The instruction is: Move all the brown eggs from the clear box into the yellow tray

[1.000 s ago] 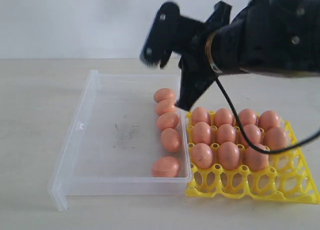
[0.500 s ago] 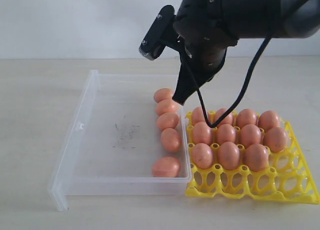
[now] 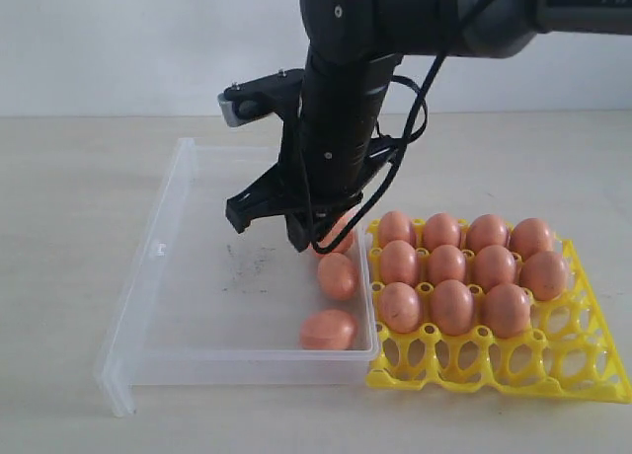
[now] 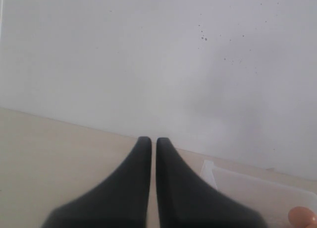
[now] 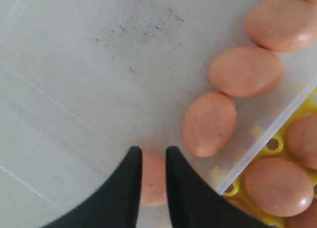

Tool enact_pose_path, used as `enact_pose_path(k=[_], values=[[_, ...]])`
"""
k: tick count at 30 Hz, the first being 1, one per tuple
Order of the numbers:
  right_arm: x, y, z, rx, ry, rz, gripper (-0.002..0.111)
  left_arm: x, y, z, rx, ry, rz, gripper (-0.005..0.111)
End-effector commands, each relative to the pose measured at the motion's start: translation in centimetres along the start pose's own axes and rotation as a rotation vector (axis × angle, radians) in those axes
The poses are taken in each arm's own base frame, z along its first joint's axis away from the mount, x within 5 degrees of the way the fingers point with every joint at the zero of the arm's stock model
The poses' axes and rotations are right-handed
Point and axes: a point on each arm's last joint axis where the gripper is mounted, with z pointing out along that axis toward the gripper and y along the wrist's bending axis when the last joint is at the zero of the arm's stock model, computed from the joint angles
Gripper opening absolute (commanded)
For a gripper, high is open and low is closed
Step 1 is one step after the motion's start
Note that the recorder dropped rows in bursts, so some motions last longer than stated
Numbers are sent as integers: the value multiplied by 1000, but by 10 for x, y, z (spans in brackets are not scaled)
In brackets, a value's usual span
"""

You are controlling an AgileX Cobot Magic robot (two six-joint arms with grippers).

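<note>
- Outside view: your right hand [image 3: 301, 239] hangs above the clear box [image 3: 188, 276], still coming down. It is over the row of eggs [image 3: 337, 274] lying along the wall next to the yellow tray [image 3: 592, 375]. Eleven eggs sit in the tray and five cups are empty. Box and tray touch side by side on the bench [image 3: 59, 227].
- Left wrist view: your left hand [image 4: 149, 151] is closed to a hairline and holds nothing. It is off to one side of the work, with only a corner of the box and one egg showing.
- Right wrist view: the right hand's jaws stand only slightly apart and empty. One egg lies just below the tips, with others beside it. I judge this is the pick. Spread the jaws wider than the egg, lower around its sides, then close gently.
</note>
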Motion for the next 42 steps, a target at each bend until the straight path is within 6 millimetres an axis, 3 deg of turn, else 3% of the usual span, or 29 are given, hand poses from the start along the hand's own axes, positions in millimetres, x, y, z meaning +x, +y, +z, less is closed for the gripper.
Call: enact_pose_path(k=[1,4,12,22,27,37,39,42], values=[[0,-6,16,11,55,75,47,-1,-1,0,6,-4,4,4],[1,-7,30,16,90,123,58,-1,-1,0,6,-4,4,4],[1,-16,65,54,140,172,58,-1,-1,0,6,-4,4,4],[-5,-53,67,123,61,256,58,-1,-1,0,6,-4,4,4],[-5,-68,71,71,47,370,58,-1,-1,0,6,-4,4,4],[5,-67,97,52,172,409,58,-1,-1,0,6,-4,4,4],[10,-67,99,57,224,389,54,-1,-1,0,6,-4,4,4],[18,-67,97,54,312,246,36,-1,-1,0,6,-4,4,4]])
